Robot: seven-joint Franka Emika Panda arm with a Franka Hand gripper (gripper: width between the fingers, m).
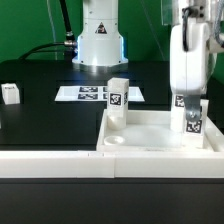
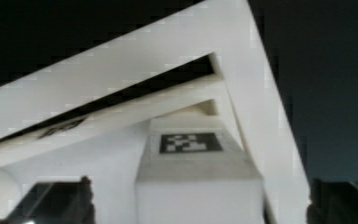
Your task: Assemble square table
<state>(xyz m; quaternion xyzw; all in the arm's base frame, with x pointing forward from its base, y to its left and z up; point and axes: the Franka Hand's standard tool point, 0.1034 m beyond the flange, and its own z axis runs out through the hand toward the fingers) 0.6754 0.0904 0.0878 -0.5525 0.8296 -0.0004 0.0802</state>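
Black bench surface (image 1: 40,125), dim bg. Robot base (image 1: 98,40) at the back, marker board (image 1: 95,93) flat just in front of it. White bar (image 1: 50,160) runs across the whole front of the work area.

Square table top (image 1: 150,135) lies rim-up in the exterior view's right half. Its front rim is hard by the bar; touching or a hairline gap, can't tell. Round socket (image 1: 117,141) sits bare in the top's near-left corner.

Far-left leg (image 1: 118,96) stands upright at the top's far-left corner, tag twd the camera. Right leg (image 1: 192,122) is also upright, twd the near-right corner in front of another standing leg, directly under the gripper (image 1: 191,104).

Wrist view: that leg's tagged face sits between the two dark fingers (image 2: 60,200), w/ a strip of clear gap each side. Jaws spread wide, pads off the leg, nothing held.

Loose leg (image 1: 10,94) sits on the bench at the exterior view's left edge, well apart from the top.

Open room: bare bench btwn loose leg and the top's left rim, and bare floor inside the top btwn the three standing legs. Tight spot is the right leg, near the top's right rim.
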